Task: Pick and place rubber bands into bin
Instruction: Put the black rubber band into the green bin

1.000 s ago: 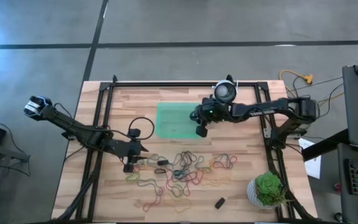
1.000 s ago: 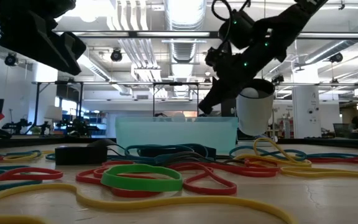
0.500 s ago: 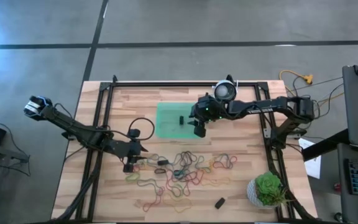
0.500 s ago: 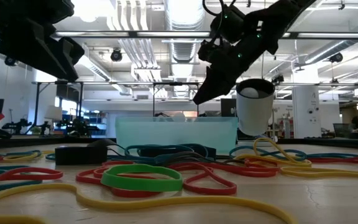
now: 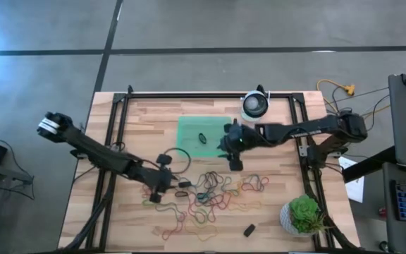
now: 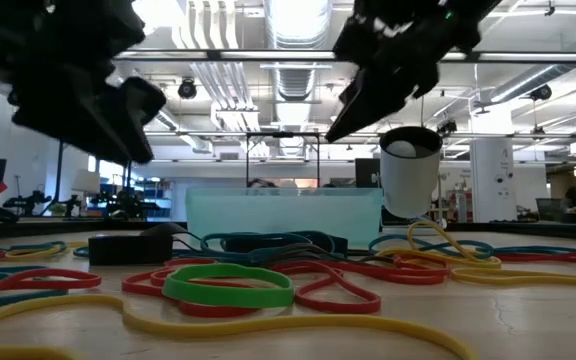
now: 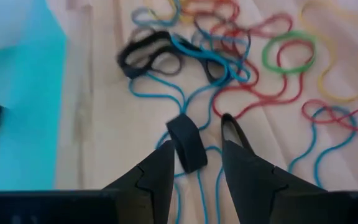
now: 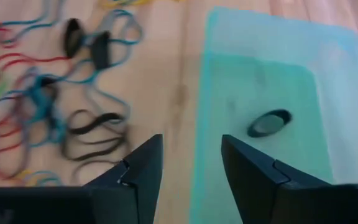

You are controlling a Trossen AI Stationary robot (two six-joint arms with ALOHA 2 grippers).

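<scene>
Since earlier, right claw had left the translucent green plastic bin, one black rubber band behind it; both claws gaped, left claw over colourful rubber bands.

One rubber band lies in the bin; loose rubber bands spread just in front

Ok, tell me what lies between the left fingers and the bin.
In the left wrist view, only bare wood separates the left fingers from the bin; a black band sits between them.
</scene>
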